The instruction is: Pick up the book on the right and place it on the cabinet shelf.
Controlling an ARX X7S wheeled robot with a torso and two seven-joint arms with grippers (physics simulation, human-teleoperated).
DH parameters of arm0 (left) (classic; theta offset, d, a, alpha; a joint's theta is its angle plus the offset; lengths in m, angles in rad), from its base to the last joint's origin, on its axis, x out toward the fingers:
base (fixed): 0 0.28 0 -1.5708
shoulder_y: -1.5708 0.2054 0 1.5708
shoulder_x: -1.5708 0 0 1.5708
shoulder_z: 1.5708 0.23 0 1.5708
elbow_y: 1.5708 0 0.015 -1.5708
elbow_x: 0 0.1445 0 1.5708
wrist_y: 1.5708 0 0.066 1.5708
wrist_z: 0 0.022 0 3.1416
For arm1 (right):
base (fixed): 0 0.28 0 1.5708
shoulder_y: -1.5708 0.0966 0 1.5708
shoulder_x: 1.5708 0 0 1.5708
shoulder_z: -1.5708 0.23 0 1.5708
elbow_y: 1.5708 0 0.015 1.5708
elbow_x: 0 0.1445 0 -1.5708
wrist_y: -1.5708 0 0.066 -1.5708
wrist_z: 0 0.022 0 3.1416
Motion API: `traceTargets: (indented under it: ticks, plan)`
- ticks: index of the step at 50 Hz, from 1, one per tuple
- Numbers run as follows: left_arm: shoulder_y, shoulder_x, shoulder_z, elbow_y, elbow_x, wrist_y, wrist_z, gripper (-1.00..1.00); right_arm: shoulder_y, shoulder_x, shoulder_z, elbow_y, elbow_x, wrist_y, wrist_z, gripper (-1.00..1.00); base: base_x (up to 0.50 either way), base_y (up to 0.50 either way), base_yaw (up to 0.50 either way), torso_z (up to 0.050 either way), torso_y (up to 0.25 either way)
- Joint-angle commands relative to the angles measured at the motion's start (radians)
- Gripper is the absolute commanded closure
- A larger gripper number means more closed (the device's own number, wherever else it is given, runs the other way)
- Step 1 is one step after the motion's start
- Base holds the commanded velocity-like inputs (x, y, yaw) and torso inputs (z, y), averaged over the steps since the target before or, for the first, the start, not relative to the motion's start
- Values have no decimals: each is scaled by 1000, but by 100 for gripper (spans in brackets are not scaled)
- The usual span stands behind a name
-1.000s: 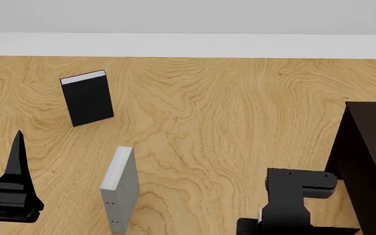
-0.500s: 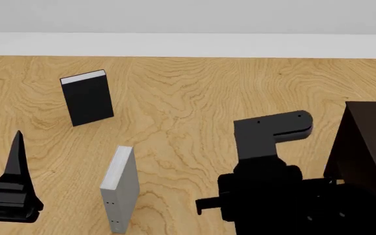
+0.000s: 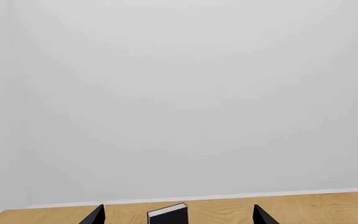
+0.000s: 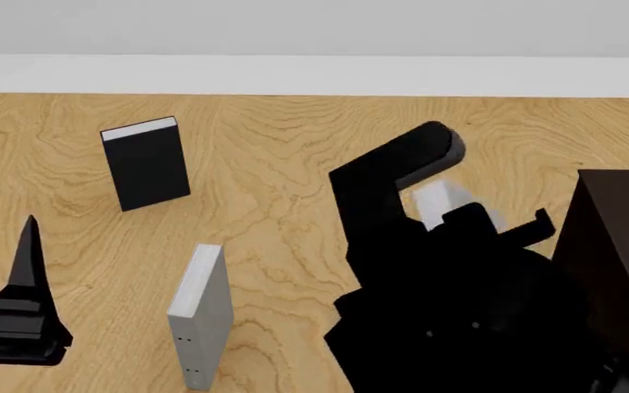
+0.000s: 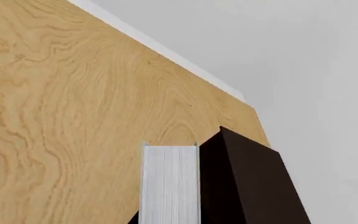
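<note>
The right hand (image 4: 445, 205) is up over the worktop (image 4: 292, 164), pinching the book (image 5: 169, 182), whose white page edges show between the fingers, just beside the dark cabinet (image 5: 247, 182). The left hand (image 4: 20, 327) hangs low at the near left, fingers spread. A second grey book (image 4: 200, 315) stands upright near it, and a black book (image 4: 147, 164) stands further back.

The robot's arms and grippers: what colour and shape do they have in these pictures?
Both are matte black with no markings or cables visible. The right arm is bulky, built of boxy blocks with a rounded link on top. The left gripper has stepped blocks at its base, and a thin finger tapers to a point.
</note>
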Motion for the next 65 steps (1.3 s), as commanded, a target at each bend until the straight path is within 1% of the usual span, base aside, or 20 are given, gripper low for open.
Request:
traceTargets:
  ticks: [1,3,6,11,15,24,32,38,42,45,49,58,65]
  plan:
    - [-36,11,12,-78,3,16,4,-100,61,-58,-79,65,-131,108,64,100,0,0,0,0,0]
    - [-38,11,25,-102,17,29,4,-100,56,-60,-86,79,-152,91,49,100,0,0,0,0,0]
    - [-39,10,28,-112,17,31,6,-100,46,-71,-106,100,-161,112,80,100,0,0,0,0,0]
    - [-40,9,32,-123,24,38,3,-100,18,-108,-150,166,-221,86,55,100,0,0,0,0,2]
    - [-42,7,28,-117,18,32,1,-100,8,-138,-177,212,-257,85,70,100,0,0,0,0,0]
    - [-39,1,24,-109,15,31,-4,-100,-25,-176,-200,251,-311,45,94,100,0,0,0,0,2]
    - [-41,0,30,-114,16,35,-6,-100,-49,-218,-239,311,-381,-12,66,100,0,0,0,0,1]
    - [-42,-1,33,-119,16,38,-7,-100,-55,-239,-255,342,-403,-11,71,100,0,0,0,0,2]
    - [-40,-2,37,-116,17,38,-9,-100,-65,-260,-274,377,-429,-36,42,100,0,0,0,0,0]
    - [-39,-4,36,-108,13,31,-11,-100,-66,-272,-285,397,-440,-32,39,100,0,0,0,0,3]
    - [-40,-4,36,-110,11,31,-12,-100,-61,-302,-306,421,-451,27,93,100,0,0,0,4,0]
    - [-40,-5,42,-120,12,42,-11,-100,-89,-369,-352,555,-523,-39,42,100,0,0,0,0,2]
    - [-41,-6,47,-125,14,45,-13,-100,-105,-389,-364,604,-546,-61,31,100,0,0,0,0,1]
